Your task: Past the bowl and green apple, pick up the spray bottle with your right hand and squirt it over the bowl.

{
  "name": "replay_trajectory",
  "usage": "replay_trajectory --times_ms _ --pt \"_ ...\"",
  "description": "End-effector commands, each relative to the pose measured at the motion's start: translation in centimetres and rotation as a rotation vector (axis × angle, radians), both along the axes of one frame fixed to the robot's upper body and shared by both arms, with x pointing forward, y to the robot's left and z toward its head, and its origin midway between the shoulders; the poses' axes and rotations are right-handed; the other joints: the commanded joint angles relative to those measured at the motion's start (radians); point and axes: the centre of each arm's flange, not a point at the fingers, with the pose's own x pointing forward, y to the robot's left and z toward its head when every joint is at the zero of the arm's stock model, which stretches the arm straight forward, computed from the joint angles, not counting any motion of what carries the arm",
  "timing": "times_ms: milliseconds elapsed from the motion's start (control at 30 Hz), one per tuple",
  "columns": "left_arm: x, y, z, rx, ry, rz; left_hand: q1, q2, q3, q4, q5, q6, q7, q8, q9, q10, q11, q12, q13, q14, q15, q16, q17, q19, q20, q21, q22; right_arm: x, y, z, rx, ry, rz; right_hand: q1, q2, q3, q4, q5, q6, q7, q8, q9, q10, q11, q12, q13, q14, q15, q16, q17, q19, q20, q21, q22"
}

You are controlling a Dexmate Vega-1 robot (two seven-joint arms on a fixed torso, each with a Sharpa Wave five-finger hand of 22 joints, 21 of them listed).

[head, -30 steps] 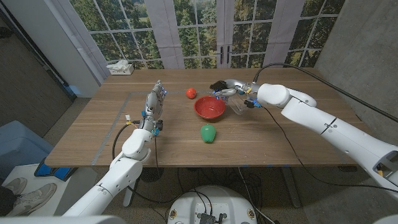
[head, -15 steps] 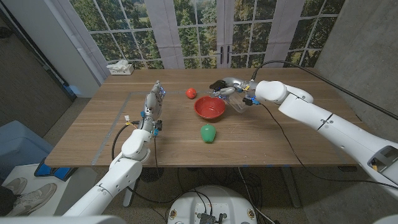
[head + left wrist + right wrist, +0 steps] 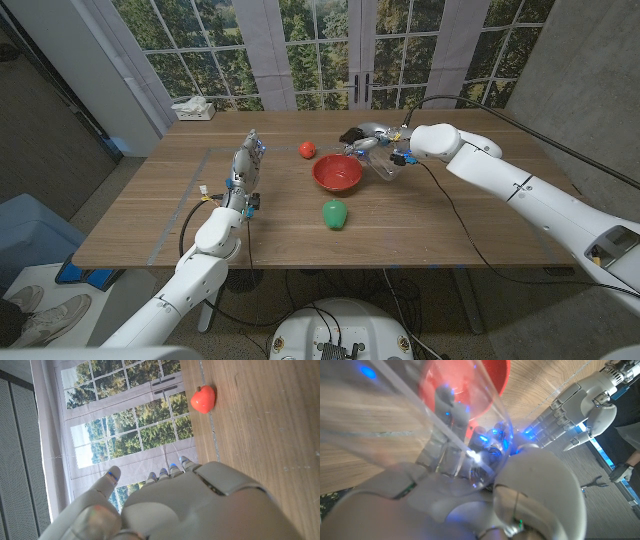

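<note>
Pickup looks done: the right hand (image 3: pixel 375 150) has its fingers wrapped around the clear plastic spray bottle with a black nozzle head (image 3: pixel 372 155), held off the wooden table (image 3: pixel 450 215) at the far-right rim of the red round bowl (image 3: pixel 337 172), nozzle end pointing left toward the bowl. In the right wrist view the see-through bottle body (image 3: pixel 445 420) crosses the fingers (image 3: pixel 447 405) with the bowl's red (image 3: pixel 485 380) behind it, so the grip looks firm. Whether the step in hand is aiming or squeezing the trigger stays open; I cannot tell if a finger is on it. Judged next: release the trigger, once it has been squeezed. The green apple (image 3: pixel 334 213) sits near of the bowl, a small red fruit (image 3: pixel 307 149) far-left of it. The left hand (image 3: pixel 246 165) is held up above the table well left, fingers straight and slightly apart, holding nothing.
</note>
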Motion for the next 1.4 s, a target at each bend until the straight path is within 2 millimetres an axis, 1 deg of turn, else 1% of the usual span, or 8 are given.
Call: replay_trajectory --times_ms 33,333,500,700,933,1167,1267,1400 --pt "0.2 0.1 0.2 0.001 -0.001 0.002 0.008 0.090 -0.002 0.002 0.007 -0.023 -0.004 0.004 0.005 -0.089 0.001 0.004 0.003 -0.140 -0.024 -0.001 0.002 0.003 -0.076 -0.005 0.003 0.2 0.0 0.4 0.006 0.015 0.013 -0.031 0.008 0.047 0.010 0.056 0.153 0.129 0.121 0.031 0.059 -0.034 0.120 0.004 0.192 -0.214 0.457 0.108 0.135 -0.195 0.004 0.088" --pt "0.3 0.0 0.3 0.005 0.000 -0.002 0.008 0.090 -0.001 0.002 0.007 -0.024 -0.004 0.004 0.005 -0.089 0.002 0.003 0.003 -0.140 -0.023 -0.001 0.002 0.003 -0.076 -0.006 0.003 0.6 -0.5 0.5 0.025 0.011 -0.004 -0.051 0.006 0.062 0.016 0.099 0.130 0.125 0.124 0.055 0.046 -0.031 0.116 0.005 0.217 -0.209 0.458 0.106 0.127 -0.193 -0.006 0.103" --pt "0.3 0.0 0.4 0.006 0.001 0.000 0.008 0.090 -0.001 0.001 0.007 -0.023 -0.004 0.004 0.005 -0.089 0.002 0.004 0.003 -0.140 -0.024 -0.001 0.002 0.004 -0.076 -0.007 0.003 0.5 -0.6 0.3 0.034 -0.034 -0.011 -0.061 -0.008 0.027 0.000 0.094 0.099 0.079 0.070 -0.009 0.014 -0.028 0.113 0.004 0.216 -0.210 0.453 0.105 0.103 -0.197 -0.032 0.060" --pt "0.5 -0.2 0.6 0.009 0.000 -0.004 0.009 0.091 -0.001 0.001 0.007 -0.024 -0.004 0.004 0.005 -0.089 0.003 0.004 0.003 -0.140 -0.024 -0.001 0.002 0.004 -0.076 -0.008 0.003 0.3 -1.2 0.3 0.075 -0.085 -0.010 -0.009 -0.052 -0.084 -0.045 -0.035 0.065 0.023 -0.098 -0.261 -0.090 -0.010 0.095 -0.003 0.171 -0.211 0.453 0.106 0.044 -0.205 -0.030 0.013" --pt "0.7 -0.4 0.9 0.013 0.002 -0.007 0.009 0.091 -0.001 0.001 0.007 -0.022 -0.004 0.005 0.005 -0.089 0.002 0.004 0.003 -0.140 -0.024 -0.002 0.002 0.004 -0.076 -0.009 0.003 0.3 -1.6 0.4 0.070 -0.087 -0.029 0.120 -0.069 -0.172 -0.040 -0.230 0.001 0.020 -0.185 -0.394 -0.190 0.025 -0.181 -0.296 0.082 -0.214 0.450 0.105 0.008 -0.213 -0.006 -0.030" --pt "1.0 -0.6 1.2 0.019 0.002 -0.012 0.009 0.091 -0.001 0.001 0.007 -0.022 -0.004 0.005 0.005 -0.089 0.004 0.004 0.003 -0.141 -0.025 -0.002 0.002 0.005 -0.076 -0.010 0.003 0.6 -1.8 0.7 0.066 -0.065 -0.034 0.215 -0.035 -0.166 -0.040 -0.294 -0.058 0.040 -0.287 -0.494 -0.210 0.044 -0.276 -0.385 0.036 -0.219 0.457 0.109 -0.020 -0.215 0.000 -0.030" --pt "1.1 -0.6 1.2 0.017 0.001 -0.013 0.009 0.091 -0.001 0.001 0.007 -0.022 -0.004 0.005 0.005 -0.089 0.004 0.004 0.003 -0.140 -0.025 -0.001 0.002 0.005 -0.076 -0.010 0.003 0.7 -1.9 0.9 0.066 -0.059 -0.035 0.254 -0.018 -0.165 -0.042 -0.330 -0.047 0.044 -0.399 -0.584 -0.204 0.047 -0.289 -0.388 0.013 -0.219 0.460 0.110 -0.031 -0.217 0.003 -0.015" --pt "1.1 -0.7 1.3 0.020 0.001 -0.013 0.010 0.091 -0.001 0.001 0.007 -0.022 -0.004 0.005 0.005 -0.089 0.004 0.004 0.003 -0.140 -0.025 -0.001 0.002 0.005 -0.076 -0.011 0.003 0.9 -1.9 1.0 0.069 -0.056 -0.031 0.258 -0.019 -0.164 -0.037 -0.339 -0.070 0.049 -0.449 -0.615 -0.203 0.049 -0.294 -0.392 0.003 -0.217 0.457 0.109 -0.033 -0.217 -0.002 -0.015"
